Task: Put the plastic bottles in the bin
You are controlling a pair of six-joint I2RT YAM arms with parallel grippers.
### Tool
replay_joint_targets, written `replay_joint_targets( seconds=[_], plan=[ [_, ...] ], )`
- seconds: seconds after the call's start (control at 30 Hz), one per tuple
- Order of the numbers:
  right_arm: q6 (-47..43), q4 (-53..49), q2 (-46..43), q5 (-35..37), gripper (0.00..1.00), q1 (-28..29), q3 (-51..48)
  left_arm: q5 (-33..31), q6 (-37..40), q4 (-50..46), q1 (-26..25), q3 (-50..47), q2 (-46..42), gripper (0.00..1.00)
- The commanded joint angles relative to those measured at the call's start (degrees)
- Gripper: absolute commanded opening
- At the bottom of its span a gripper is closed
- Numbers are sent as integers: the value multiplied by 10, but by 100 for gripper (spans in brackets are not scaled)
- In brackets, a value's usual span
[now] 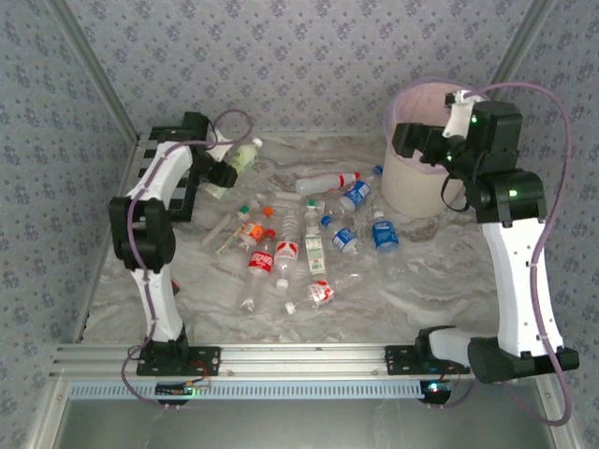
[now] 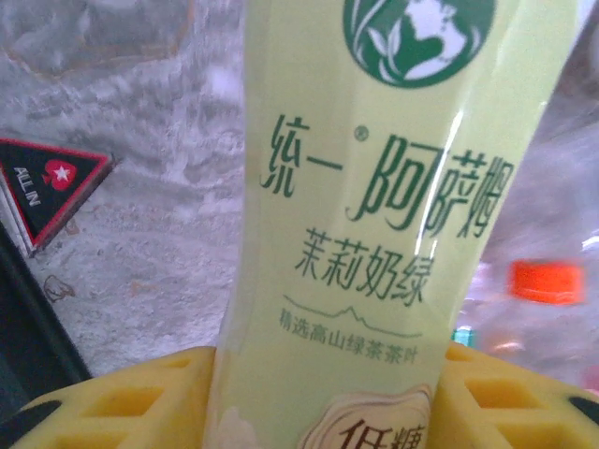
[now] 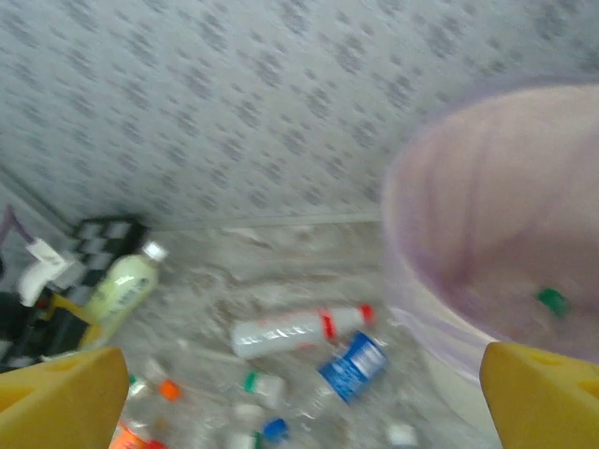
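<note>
L gripper (image 1: 225, 174) is closing on a pale green bottle (image 2: 374, 234), R gripper (image 1: 407, 142) is spread wide by the edge of the bin (image 1: 412, 192), & more bottles (image 1: 285, 248) lie on the table (image 1: 430, 271).

The pale green bottle (image 2: 374, 234) reads "统一 阿萨姆 茉莉奶绿"; the black-and-red triangle (image 2: 51, 182) reads "ALL IN".

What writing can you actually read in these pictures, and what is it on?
"统一 阿萨姆": large characters on the pale green bottle.
"茉莉奶绿": same bottle, the line below.
"精选高山绿茶茶叶": same bottle, small print.
Bottom line of that label: cut off by the picture's edge.
"ALL IN": black triangular sign, red-edged, under a star.
Labels on the scattered bottles: too small to read.
</note>
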Motion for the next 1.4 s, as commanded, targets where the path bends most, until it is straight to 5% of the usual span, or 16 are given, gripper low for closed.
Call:
replay_joint_targets(
  seconds=[0.0,0.1,0.3,0.47,0.73,0.87,1.07,1.27,1.37],
  plan=[
    [70,155,0,-38,97,64,-49,138,-148,142,-7,-97,-113,49],
    [93,215,47,-79,93,116,-57,146,-265,260,-44,-194,-190,47],
    [75,163,206,-139,89,191,66,162,-366,341,-124,-276,-266,45],
    [89,142,271,-147,99,200,88,123,-376,351,-181,-299,-303,46],
    [106,137,301,-121,99,192,75,113,-354,344,-197,-298,-334,45],
    [122,148,310,-163,73,189,75,118,-356,352,-201,-298,-329,45],
    [129,142,315,-188,75,190,73,122,-358,361,-208,-292,-319,45],
    [128,137,313,-184,55,186,76,123,-358,361,-211,-287,-319,46],
    [116,124,301,-176,49,176,90,123,-358,356,-212,-289,-324,53]
  ],
)
